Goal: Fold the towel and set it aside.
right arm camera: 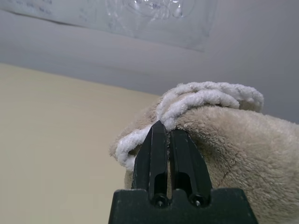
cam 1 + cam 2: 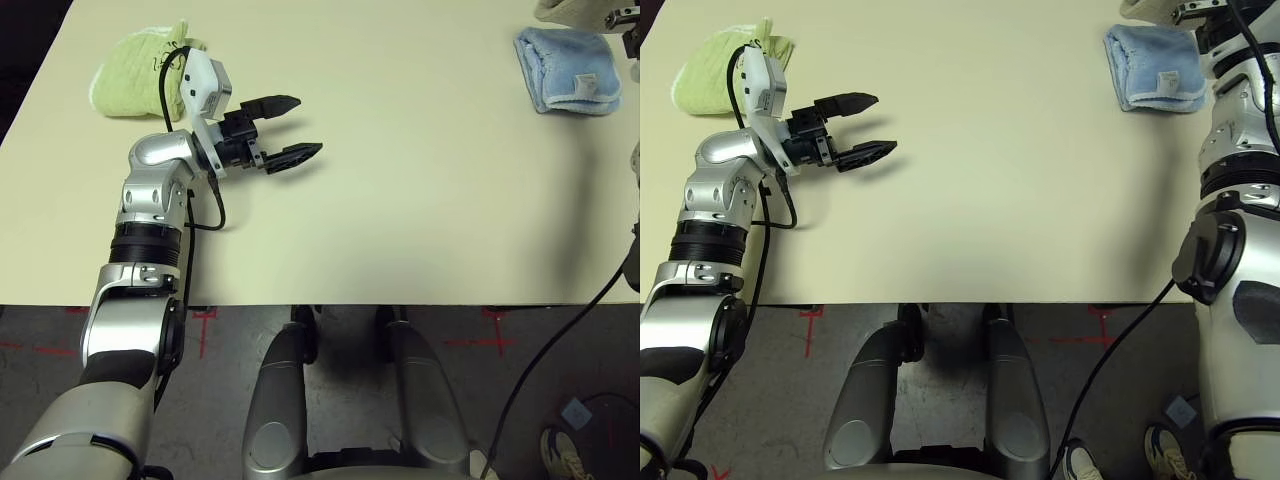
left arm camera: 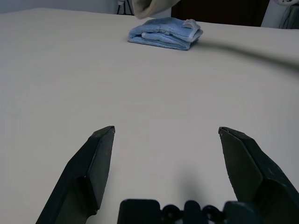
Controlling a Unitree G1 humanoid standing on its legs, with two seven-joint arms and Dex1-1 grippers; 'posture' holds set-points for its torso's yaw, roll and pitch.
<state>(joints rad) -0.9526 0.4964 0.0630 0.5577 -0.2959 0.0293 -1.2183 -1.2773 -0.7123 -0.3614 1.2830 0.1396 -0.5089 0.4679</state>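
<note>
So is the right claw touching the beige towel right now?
Touching. In the right wrist view the right claw is shut, with the white stitched edge of the beige towel pinched between its black fingers.

Lab: red floor tape marks (image 2: 205,322)

Bare table (image 2: 400,200) mid-span (green towel (image 2: 135,75) far-left, blue towel (image 2: 568,68) far-right)

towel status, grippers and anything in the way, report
Left gripper open, empty, above bare table. Right gripper shut on beige towel, lifted. Blue folded towel beside it, green towel far left.
</note>
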